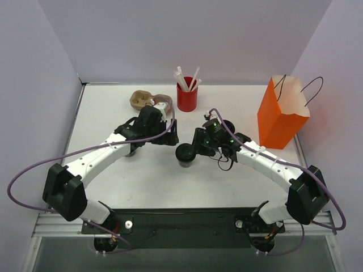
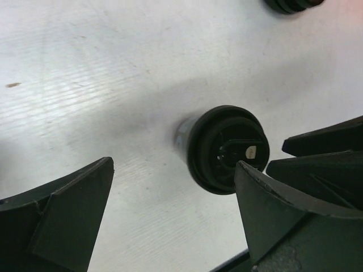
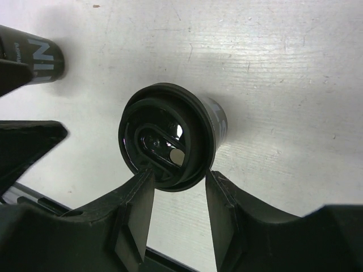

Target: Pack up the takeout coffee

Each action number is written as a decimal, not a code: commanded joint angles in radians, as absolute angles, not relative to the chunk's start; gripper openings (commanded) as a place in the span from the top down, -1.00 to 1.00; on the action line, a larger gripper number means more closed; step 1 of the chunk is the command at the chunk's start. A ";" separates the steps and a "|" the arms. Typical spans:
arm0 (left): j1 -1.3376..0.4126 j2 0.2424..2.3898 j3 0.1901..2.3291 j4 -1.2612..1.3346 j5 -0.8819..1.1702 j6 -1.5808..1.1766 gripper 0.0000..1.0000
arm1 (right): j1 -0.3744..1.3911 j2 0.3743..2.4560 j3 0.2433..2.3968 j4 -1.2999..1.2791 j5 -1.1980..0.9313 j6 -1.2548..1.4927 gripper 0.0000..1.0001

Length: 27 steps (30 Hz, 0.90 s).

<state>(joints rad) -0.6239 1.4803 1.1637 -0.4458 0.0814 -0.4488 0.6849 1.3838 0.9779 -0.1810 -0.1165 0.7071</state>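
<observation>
Left claw (image 2: 173, 164) spread wide, right claw (image 3: 180, 173) part-open; neither grips anything.
The same coffee cup (image 2: 227, 150) sits right of centre in the left wrist view and mid-frame in the right wrist view, fingertips overlapping its lower rim.

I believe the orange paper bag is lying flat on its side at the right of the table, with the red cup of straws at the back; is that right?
Not quite. The orange paper bag is standing upright with its mouth open, not lying on its side, as the top view shows. It is at the right of the table, and the red cup of straws is at the back.
</observation>
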 commanded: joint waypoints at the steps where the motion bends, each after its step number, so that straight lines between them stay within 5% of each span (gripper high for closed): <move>1: -0.606 1.349 1.140 -0.495 -0.133 -0.420 -0.95 | 0.706 1.404 1.032 -0.247 -0.019 0.730 0.17; 10: -0.594 1.160 1.002 -0.502 -0.244 -0.298 -0.94 | 0.732 1.489 1.074 -0.275 0.023 0.736 0.26; 18: -0.635 1.071 0.913 -0.529 -0.256 -0.199 -0.89 | 0.747 1.491 1.104 -0.357 0.100 0.719 0.97; 27: -0.719 1.020 0.890 -0.546 -0.347 -0.167 -0.90 | 0.661 1.339 1.101 -0.583 0.188 0.597 1.00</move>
